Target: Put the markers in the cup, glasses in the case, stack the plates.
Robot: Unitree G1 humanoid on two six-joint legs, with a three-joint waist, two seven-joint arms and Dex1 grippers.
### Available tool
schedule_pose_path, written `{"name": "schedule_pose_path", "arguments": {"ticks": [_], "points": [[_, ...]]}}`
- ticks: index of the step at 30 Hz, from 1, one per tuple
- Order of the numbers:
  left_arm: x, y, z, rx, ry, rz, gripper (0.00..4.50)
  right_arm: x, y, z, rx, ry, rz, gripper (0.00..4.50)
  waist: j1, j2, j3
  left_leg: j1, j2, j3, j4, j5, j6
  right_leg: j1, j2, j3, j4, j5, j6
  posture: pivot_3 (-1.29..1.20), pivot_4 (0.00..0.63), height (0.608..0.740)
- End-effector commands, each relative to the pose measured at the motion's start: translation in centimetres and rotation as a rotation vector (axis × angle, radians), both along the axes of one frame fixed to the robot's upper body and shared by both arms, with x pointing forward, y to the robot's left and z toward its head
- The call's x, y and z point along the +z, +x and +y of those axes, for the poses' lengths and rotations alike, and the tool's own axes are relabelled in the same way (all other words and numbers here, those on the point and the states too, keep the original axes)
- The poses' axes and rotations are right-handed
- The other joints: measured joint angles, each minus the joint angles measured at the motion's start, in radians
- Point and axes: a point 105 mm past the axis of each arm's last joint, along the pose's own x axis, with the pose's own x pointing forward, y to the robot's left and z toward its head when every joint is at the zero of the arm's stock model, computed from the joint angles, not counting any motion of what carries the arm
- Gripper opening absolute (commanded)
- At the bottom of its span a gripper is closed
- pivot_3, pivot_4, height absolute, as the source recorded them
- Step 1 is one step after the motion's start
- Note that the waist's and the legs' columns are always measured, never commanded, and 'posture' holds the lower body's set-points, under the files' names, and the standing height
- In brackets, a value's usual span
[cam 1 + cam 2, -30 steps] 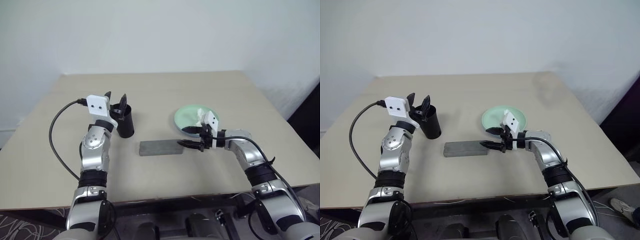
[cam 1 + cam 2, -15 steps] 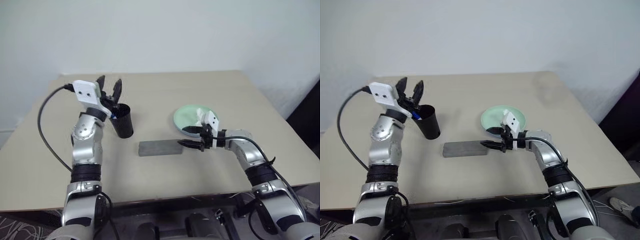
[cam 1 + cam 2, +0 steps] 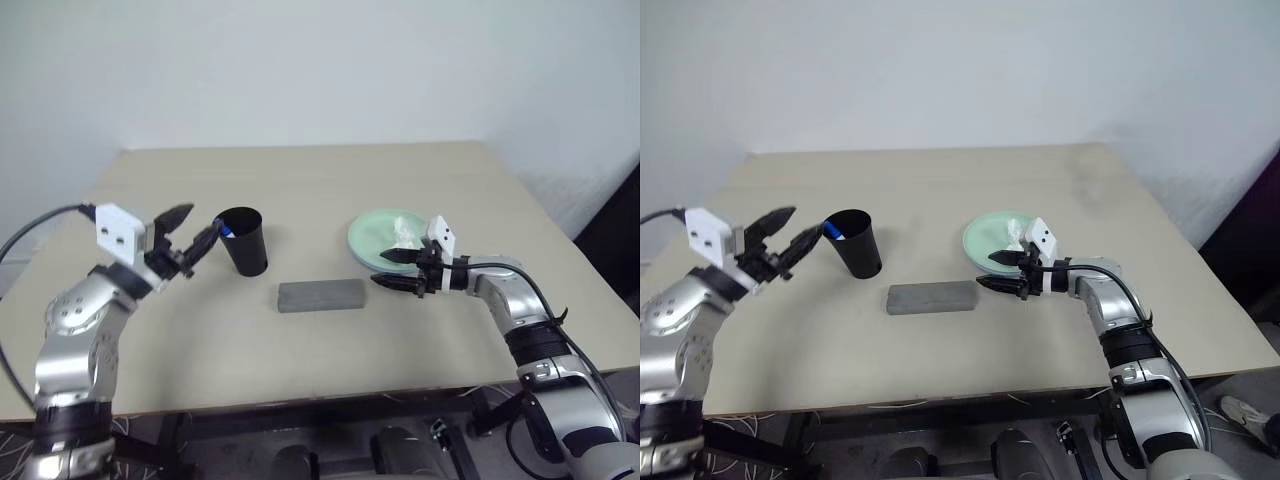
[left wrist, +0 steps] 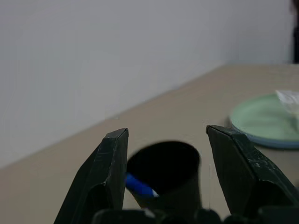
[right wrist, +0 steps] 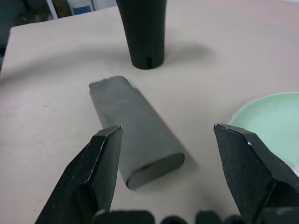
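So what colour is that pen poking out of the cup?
Blue: the pen in the black cup, clearest in the left wrist view.

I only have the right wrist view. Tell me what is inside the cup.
Observer: A blue-tipped marker leans inside the cup.
Operator: Report where the left tool is.
Observer: The left tool hangs open and empty to the left of the cup, pointing at its rim.
Operator: Describe what lies on the green plate.
Observer: A crumpled white tissue lies on the green plate.
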Motion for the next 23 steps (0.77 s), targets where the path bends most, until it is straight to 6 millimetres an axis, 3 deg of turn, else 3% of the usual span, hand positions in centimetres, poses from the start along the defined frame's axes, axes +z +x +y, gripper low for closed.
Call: {"name": "schedule_pose_path", "arguments": {"ticks": [1, 5, 14, 23], "points": [[-0.9, -1.4, -0.3, -0.013, 0.016, 0.020, 2.78, 0.9, 0.5, -2.7, -0.059, 0.008, -0.029, 3.40, 0.000, 0.000, 0.000, 0.000, 0.000, 0.000, 0.000, 0.000, 0.000, 0.000, 0.000, 0.000, 0.000, 0.000, 0.000, 0.00, 0.000, 0.740], [-3.8, -2.1, -0.3, 0.022, 0.011, 0.075, 2.78, 0.2, 0.6, -5.1, -0.111, -0.024, -0.017, 3.40, 0.000, 0.000, 0.000, 0.000, 0.000, 0.000, 0.000, 0.000, 0.000, 0.000, 0.000, 0.000, 0.000, 0.000, 0.000, 0.00, 0.000, 0.740], [-5.6, -0.9, 0.1, 0.067, -0.017, 0.085, 2.78, 0.1, 0.4, -8.1, -0.189, -0.046, -0.031, 3.40, -0.002, 0.000, 0.000, 0.001, 0.000, 0.001, 0.001, 0.000, 0.000, 0.001, 0.002, 0.001, 0.000, 0.000, -0.001, 0.00, 0.000, 0.740], [-6.7, -1.6, -1.2, 0.055, -0.045, 0.098, 2.78, -0.3, -0.4, -7.7, -0.190, -0.056, -0.021, 3.40, -0.004, 0.000, 0.000, 0.001, 0.000, 0.003, 0.000, 0.000, 0.000, 0.000, 0.002, 0.004, 0.001, 0.000, 0.000, 0.00, 0.000, 0.740]]}}
